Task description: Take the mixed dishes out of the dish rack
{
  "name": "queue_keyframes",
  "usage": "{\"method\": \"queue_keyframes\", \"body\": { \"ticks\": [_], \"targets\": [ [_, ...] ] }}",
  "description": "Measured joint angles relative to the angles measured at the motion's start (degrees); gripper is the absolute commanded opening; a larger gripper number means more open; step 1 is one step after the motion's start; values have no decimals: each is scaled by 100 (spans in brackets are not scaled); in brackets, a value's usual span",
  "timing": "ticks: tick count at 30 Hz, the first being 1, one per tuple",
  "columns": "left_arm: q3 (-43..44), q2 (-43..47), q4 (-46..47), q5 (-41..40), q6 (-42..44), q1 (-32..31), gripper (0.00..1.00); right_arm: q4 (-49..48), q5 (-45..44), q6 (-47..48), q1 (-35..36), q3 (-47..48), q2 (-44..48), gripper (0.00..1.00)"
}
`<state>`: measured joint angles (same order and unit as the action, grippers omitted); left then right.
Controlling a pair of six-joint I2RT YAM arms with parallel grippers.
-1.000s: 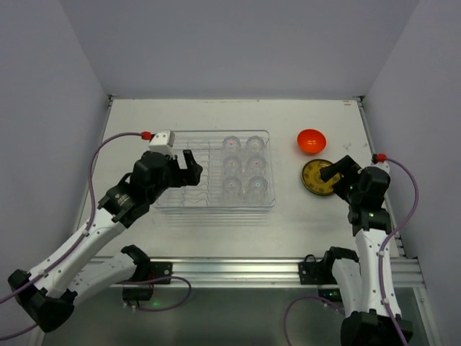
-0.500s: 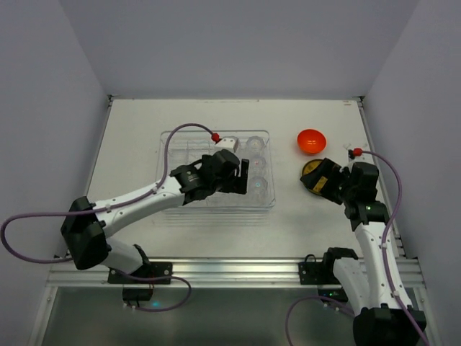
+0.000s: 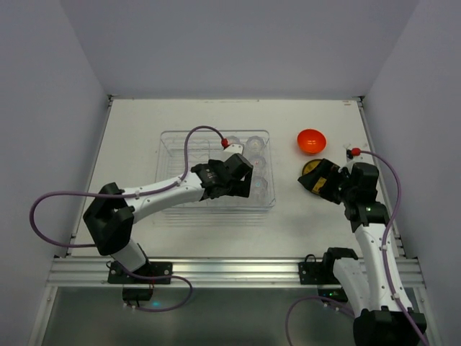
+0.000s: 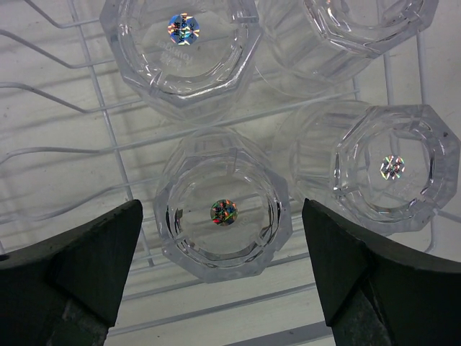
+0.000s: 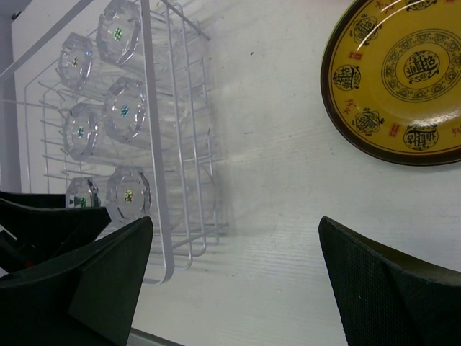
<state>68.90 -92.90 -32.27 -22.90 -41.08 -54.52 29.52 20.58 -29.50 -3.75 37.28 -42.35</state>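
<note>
- While hanging above the dish rack [image 3: 175,146], the left jaws are standing apart, flanking one glass cup [image 4: 223,213] (not touching it).
- Right jaws are gaping above the table [image 3: 302,223], beside the patterned plate [image 5: 403,79].
- Orange bowl [image 3: 311,140] is sitting beyond.

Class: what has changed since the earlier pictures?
The left gripper swung right across the dish rack and now hangs open over a glass cup. The right gripper edged left over the yellow plate, open. Nothing gripped. The other cups and orange bowl stayed put.
</note>
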Motion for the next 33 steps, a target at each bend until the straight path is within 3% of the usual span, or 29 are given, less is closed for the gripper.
{"method": "queue_keyframes", "body": {
  "ticks": [6,8,10,12,14,15,17,27,33],
  "targets": [
    [0,-229,17,-74,-33,2,84,2,39,0,17,0,44,99],
    [0,-317,37,-83,-31,2,76,0,46,0,28,-2,44,99],
    [13,-385,50,-103,-35,2,62,2,52,0,37,-2,44,99],
    [61,-398,48,-120,4,0,36,2,61,0,37,-2,44,99],
    [76,-398,46,-144,35,-31,21,2,61,2,37,-2,44,99],
    [76,-393,37,-177,35,-46,8,2,61,2,37,-2,44,99],
    [74,-382,-2,-260,24,-118,1,2,68,2,37,-2,48,99],
    [63,846,-278,-590,15,-540,0,-20,221,2,37,-2,52,99],
    [68,1670,-393,-603,116,-723,0,-334,758,-59,37,-116,352,99]
  ]
}}
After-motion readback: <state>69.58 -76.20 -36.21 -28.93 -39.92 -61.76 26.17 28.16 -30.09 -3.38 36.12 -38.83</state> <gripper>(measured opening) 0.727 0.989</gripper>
